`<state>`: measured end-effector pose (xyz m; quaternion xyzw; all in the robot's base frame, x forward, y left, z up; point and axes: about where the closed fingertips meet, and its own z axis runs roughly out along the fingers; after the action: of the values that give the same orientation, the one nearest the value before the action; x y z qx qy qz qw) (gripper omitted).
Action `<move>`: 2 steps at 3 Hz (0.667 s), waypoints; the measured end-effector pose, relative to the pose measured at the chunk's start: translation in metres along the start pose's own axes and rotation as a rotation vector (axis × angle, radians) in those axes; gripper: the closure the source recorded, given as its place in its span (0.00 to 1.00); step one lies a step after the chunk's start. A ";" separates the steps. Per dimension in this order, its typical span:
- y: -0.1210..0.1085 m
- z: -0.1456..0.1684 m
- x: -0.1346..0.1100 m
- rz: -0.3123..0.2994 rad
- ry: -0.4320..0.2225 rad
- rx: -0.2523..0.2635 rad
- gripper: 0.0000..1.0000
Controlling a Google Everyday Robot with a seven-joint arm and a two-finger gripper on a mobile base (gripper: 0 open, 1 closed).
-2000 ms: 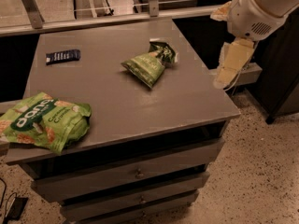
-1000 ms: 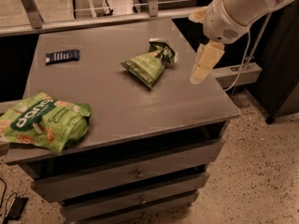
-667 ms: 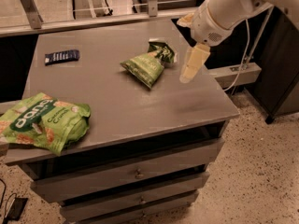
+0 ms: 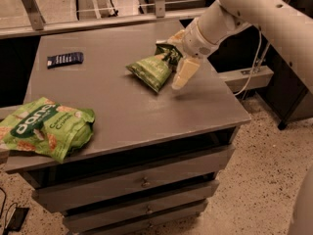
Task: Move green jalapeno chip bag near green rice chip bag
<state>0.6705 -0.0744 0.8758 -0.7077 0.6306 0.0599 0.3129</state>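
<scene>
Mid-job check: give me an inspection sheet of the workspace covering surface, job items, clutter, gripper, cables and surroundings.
Surface: grey cabinet top, drawers below.
Green jalapeno chip bag: lying right of centre, toward the back.
Green rice chip bag: at the front-left corner, far from the other bag.
Clutter: small dark flat packet at back left.
Gripper: low over the top, right beside the jalapeno bag's right end.
Cables: a thin cable hangs at right behind the arm.
Surroundings: speckled floor; metal rail behind the cabinet.

Green jalapeno chip bag (image 4: 152, 70) lying on table (image 4: 127, 106), end effector (image 4: 184, 74) just beside it, green rice chip bag (image 4: 45, 128) well apart
</scene>
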 end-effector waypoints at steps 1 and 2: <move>-0.001 0.021 0.002 -0.014 -0.017 -0.018 0.41; -0.002 0.032 0.003 -0.020 -0.025 -0.027 0.64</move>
<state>0.6824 -0.0602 0.8495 -0.7174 0.6185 0.0741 0.3119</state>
